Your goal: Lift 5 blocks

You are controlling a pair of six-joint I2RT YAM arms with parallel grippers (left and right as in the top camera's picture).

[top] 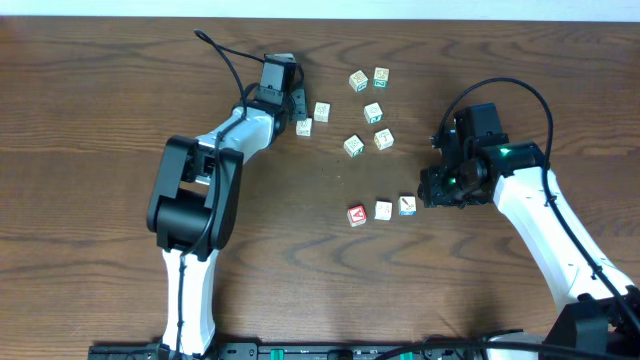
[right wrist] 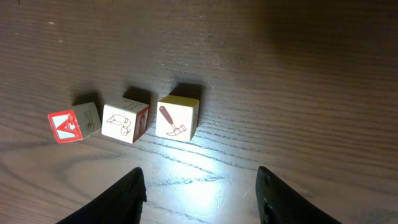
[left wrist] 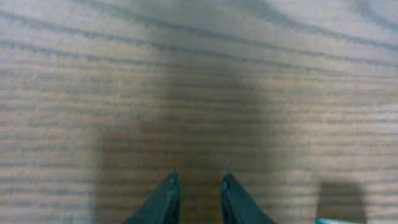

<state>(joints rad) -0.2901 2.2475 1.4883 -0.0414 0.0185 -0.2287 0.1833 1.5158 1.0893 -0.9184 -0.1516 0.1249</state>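
Several pale wooden blocks lie on the table. A row of three lies in front of my right gripper point(right wrist: 200, 182): one with a hammer print point(right wrist: 178, 118), one with a duck print point(right wrist: 124, 122), and the red "A" block point(right wrist: 65, 126). That gripper point(top: 432, 192) is open and empty, just right of the hammer block point(top: 407, 205). My left gripper point(top: 296, 108) sits low beside two blocks point(top: 303, 127) point(top: 322, 111). Its fingers point(left wrist: 168, 200) stand a narrow gap apart with only bare wood between them. A block corner point(left wrist: 336, 221) peeks in at that view's bottom right.
More blocks are scattered at the back centre point(top: 359, 80) point(top: 381, 76) point(top: 373, 112) and mid-table point(top: 353, 146) point(top: 383, 139). The brown wooden table point(top: 100, 120) spreads to the left. The right arm's cable point(top: 500, 85) loops above its wrist.
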